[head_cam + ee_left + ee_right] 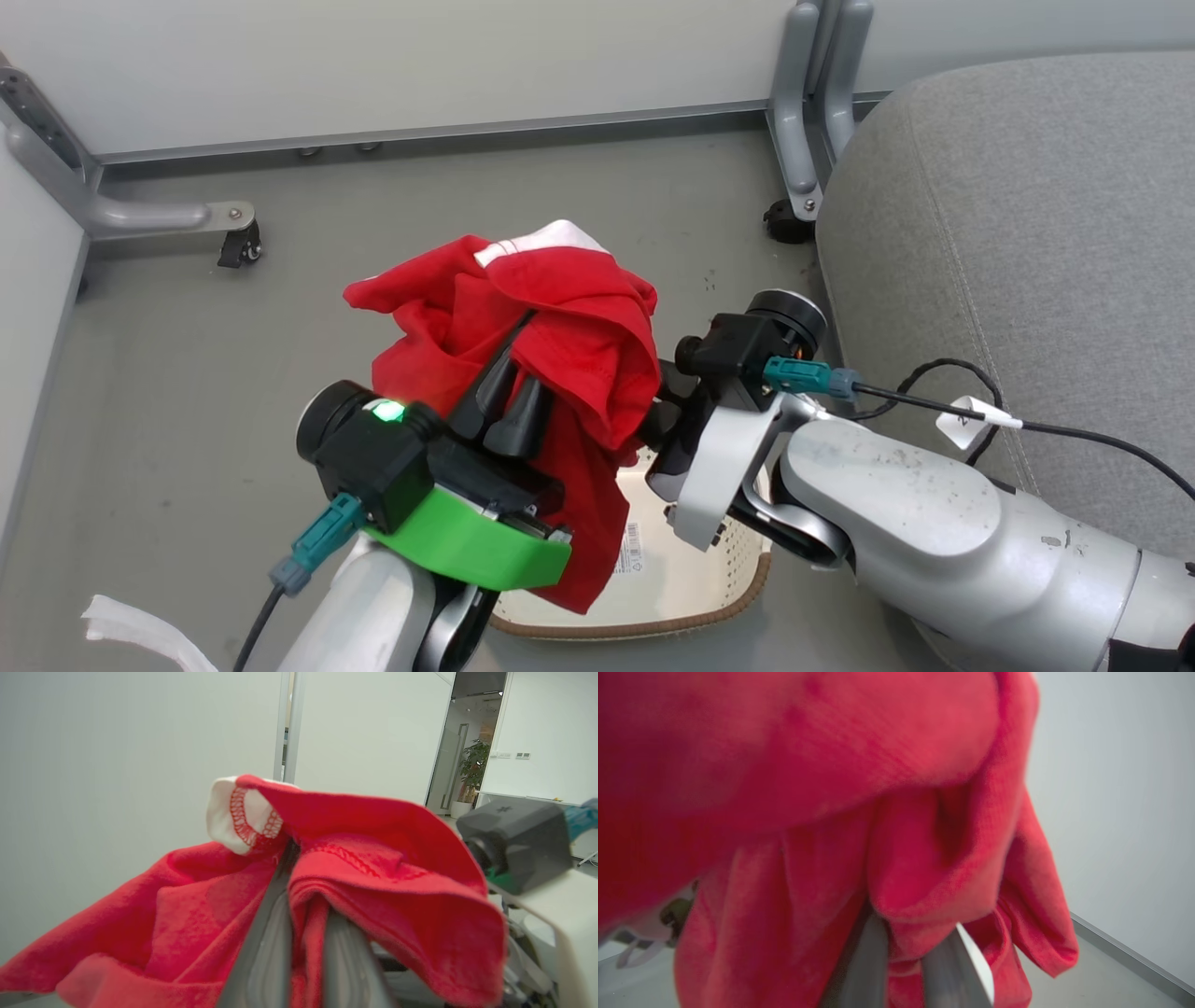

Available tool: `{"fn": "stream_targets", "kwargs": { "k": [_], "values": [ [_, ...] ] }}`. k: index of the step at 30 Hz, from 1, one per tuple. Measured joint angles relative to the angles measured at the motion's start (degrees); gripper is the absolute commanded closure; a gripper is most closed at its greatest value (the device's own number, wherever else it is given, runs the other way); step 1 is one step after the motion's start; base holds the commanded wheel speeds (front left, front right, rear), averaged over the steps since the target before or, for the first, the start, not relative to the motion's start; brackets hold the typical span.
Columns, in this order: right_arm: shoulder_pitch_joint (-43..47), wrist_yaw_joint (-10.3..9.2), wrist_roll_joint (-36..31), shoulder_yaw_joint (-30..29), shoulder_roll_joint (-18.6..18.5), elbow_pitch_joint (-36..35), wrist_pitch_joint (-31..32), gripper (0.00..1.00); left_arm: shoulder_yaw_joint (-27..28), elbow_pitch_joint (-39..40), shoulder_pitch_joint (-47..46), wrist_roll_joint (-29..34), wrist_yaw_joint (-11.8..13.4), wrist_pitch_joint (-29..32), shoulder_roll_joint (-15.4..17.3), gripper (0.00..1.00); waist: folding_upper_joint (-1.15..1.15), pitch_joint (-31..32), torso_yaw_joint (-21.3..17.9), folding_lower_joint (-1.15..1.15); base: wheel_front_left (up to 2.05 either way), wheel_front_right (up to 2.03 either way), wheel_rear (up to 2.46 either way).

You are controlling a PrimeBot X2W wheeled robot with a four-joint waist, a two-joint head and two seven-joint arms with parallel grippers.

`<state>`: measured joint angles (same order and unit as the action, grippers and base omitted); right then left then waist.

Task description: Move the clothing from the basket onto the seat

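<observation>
The bright red clothing [560, 317] with a white band hangs bunched in the air above the basket [653, 623], its lower end drooping into it. My left gripper [519, 366] is shut on a fold of the clothing [373, 868]; in the left wrist view cloth is wedged between the left gripper's [303, 905] dark fingers. My right gripper [658, 418] reaches in from the right, its fingertips buried in the clothing [831, 788], and the right gripper [908, 952] is shut on a hanging fold. The light grey seat [1018, 233] lies to the right, with nothing on it but a cable.
Grey metal frame legs with castors stand at the back left [233, 233] and beside the seat [803, 187]. White wall panels close off the back and left. A black cable with a white tag [971, 411] lies over the seat. The basket's label [630, 551] shows inside.
</observation>
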<state>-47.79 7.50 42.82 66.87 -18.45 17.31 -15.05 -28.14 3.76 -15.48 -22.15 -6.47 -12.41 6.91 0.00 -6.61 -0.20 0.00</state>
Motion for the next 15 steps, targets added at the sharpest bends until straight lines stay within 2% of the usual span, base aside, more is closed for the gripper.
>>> {"fn": "stream_targets", "kwargs": {
  "k": [7, 8, 9, 10, 11, 15],
  "values": [
    [0.03, 0.0, 0.34, -1.09, -0.13, 0.02, 0.01, 1.0, -0.04, -0.19, 0.0, -0.11, 0.49, -0.11, 0.22, 1.0, 0.0, 0.3, -0.1, 0.0, 0.0, 0.0, 0.0],
    [0.1, 0.0, 0.3, -1.41, -0.12, 0.1, 0.01, 1.0, -0.07, -0.18, 0.0, -0.11, 0.53, -0.12, 0.26, 0.85, 0.0, 0.33, -0.08, 0.0, 0.0, 0.0, 0.0],
    [0.26, 0.0, 0.24, -1.86, -0.11, 0.2, 0.01, 1.0, -0.05, -0.16, 0.0, -0.11, 0.69, -0.12, 0.29, 0.6, 0.0, 0.34, -0.06, 0.0, 0.0, 0.0, 0.0],
    [0.47, 0.0, -0.13, -2.34, -0.09, 0.37, 0.01, 1.0, -0.04, -0.16, 0.0, -0.11, 0.98, -0.23, 0.3, 0.14, 0.0, 0.33, -0.03, 0.0, 0.0, 0.0, 0.0],
    [0.59, 0.0, -0.37, -2.79, -0.03, 0.46, 0.01, 1.0, -0.04, -0.19, 0.0, -0.09, 1.21, -0.2, 0.32, 0.0, 0.0, 0.34, 0.0, 0.0, 0.0, 0.0, 0.0],
    [1.26, 0.0, -1.58, -5.3, 0.34, 0.65, 0.01, 1.0, -0.03, -0.05, 0.0, 0.59, 2.03, -0.2, 0.62, 0.0, 0.0, 0.29, 0.08, 0.0, 0.0, 0.0, 0.0]
  ]
}}
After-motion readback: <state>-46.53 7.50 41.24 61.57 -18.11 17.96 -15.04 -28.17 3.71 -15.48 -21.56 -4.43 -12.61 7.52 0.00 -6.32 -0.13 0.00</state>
